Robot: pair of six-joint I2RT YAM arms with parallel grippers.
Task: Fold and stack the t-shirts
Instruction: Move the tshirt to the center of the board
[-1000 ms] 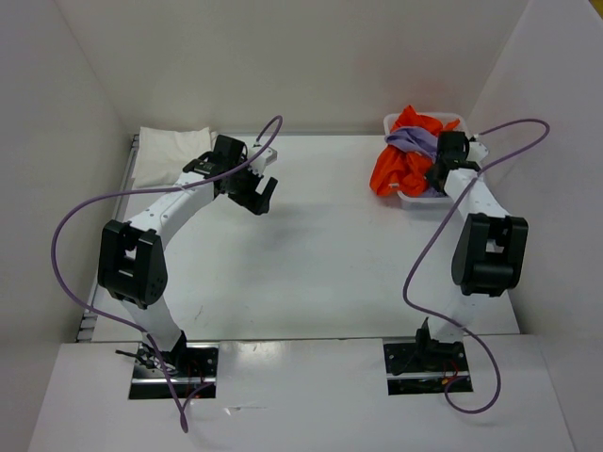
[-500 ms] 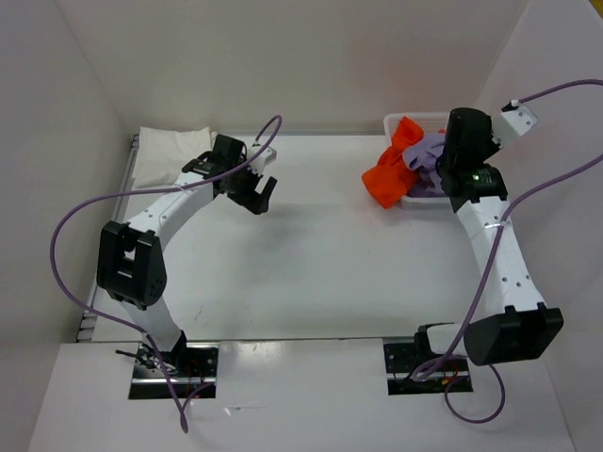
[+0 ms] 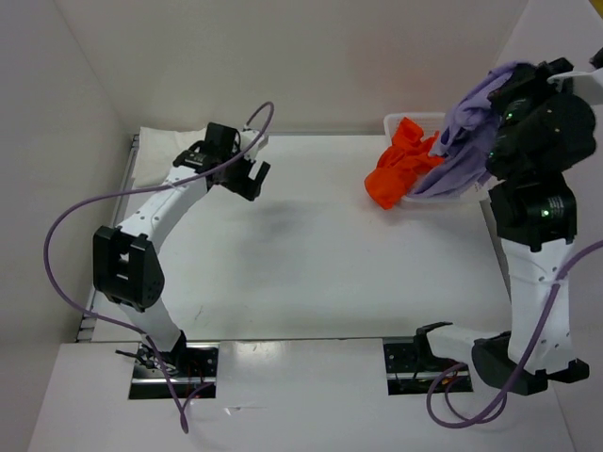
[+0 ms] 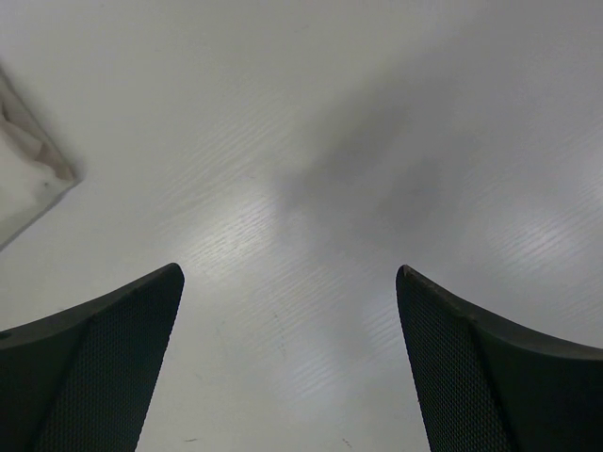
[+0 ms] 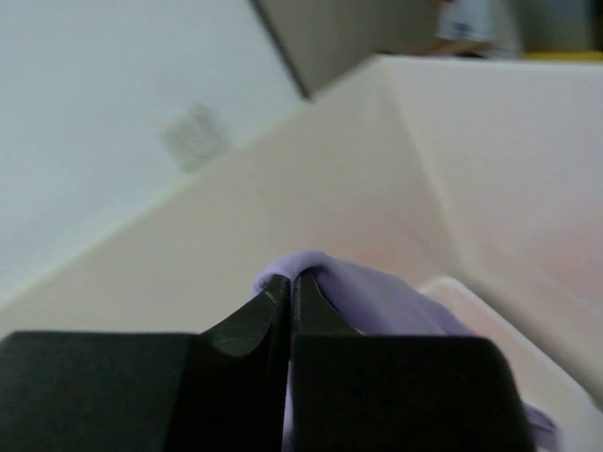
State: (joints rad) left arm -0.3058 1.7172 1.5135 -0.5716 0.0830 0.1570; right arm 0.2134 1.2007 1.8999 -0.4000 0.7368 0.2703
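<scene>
Right gripper [image 5: 287, 282]: clamped tight on a pinch of the soft, light purple (lavender) cloth t-shirt [image 3: 462, 141], and raised high above the table.
Lavender t-shirt: hung in a long drape from the closed fingertips, its lower end trailing down toward the white plastic mesh basket [image 3: 424, 117] beneath the right gripper. Whether that end had cleared the basket could not be told.
Bright orange cloth t-shirt [image 3: 398, 171]: lay crumpled well below the right gripper and off to its left, spilling over the basket's rim toward the white table [image 3: 311, 254].
Left gripper [image 4: 287, 273]: jaws spread wide with nothing between them, only bare table underneath.
White cloth t-shirt [image 4: 28, 184]: lay flat just beyond the left gripper, to its left, its edge showing at the side of the wrist view. It looked folded, though that was hard to confirm.
Done so far: by the look of it, one shirt of three was dealt with, the white one placed as the base of the stack.
In hand: pulling the lavender shirt out of the basket.
Left to do: spread, fold and stack the lavender shirt, then the same for the orange one, which had not been picked up.
</scene>
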